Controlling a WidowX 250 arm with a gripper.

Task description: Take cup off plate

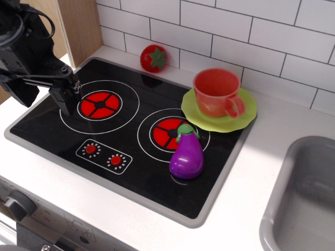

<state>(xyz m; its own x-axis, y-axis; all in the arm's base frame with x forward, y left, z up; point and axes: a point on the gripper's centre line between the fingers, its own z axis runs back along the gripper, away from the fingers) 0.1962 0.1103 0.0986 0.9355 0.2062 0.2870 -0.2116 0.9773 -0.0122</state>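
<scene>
The translucent red-orange cup point(217, 92) stands upright on the lime-green scalloped plate point(246, 117) at the back right corner of the toy stove, its loop handle pointing to the front right. My gripper point(67, 95) hangs at the far left, over the left edge of the left burner point(99, 104), far from the cup. Its black fingers point down and hold nothing; the gap between them is wide.
A purple toy eggplant point(187, 155) lies on the right burner, just in front of the plate. A red toy tomato point(153, 58) sits at the back by the tiled wall. A grey sink point(303, 198) is at the right. Stove knobs point(20, 203) are at the front.
</scene>
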